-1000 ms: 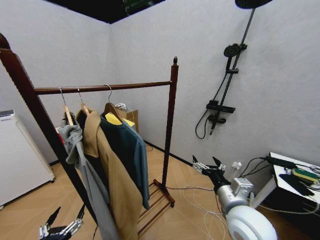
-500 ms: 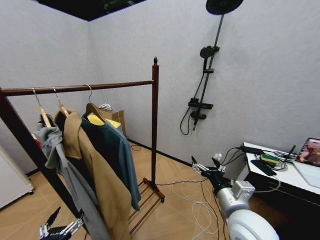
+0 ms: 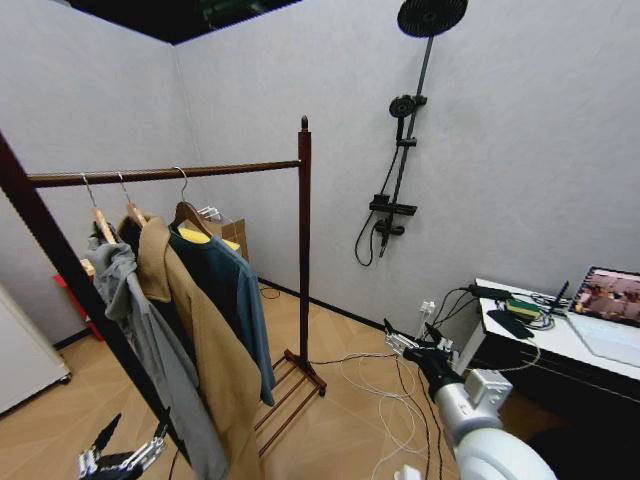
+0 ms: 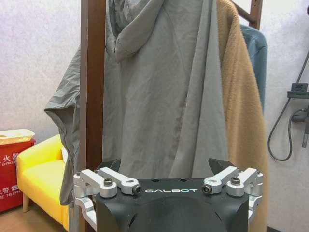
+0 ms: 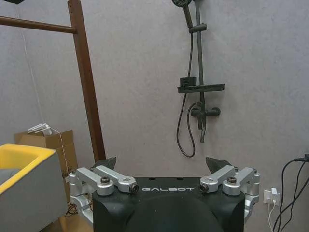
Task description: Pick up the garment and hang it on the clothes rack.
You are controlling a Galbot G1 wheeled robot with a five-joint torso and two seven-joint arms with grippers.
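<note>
Head view: the garment (image 3: 232,290) already hangs on the clothes rack (image 3: 304,240), both grippers low, spread and empty. Left wrist view: the left gripper (image 4: 169,181) faces a grey hooded jacket (image 4: 164,92) and could snag it. Right wrist view: the right gripper (image 5: 161,179) gapes toward the shower stand (image 5: 198,87).

Grey walls, wood floor (image 3: 350,420), black shower stand (image 3: 400,150), desk (image 3: 560,345) w/ laptop (image 3: 608,295).

garment (image 3: 235,300) on clothes rack (image 3: 304,250), rightmost
</note>
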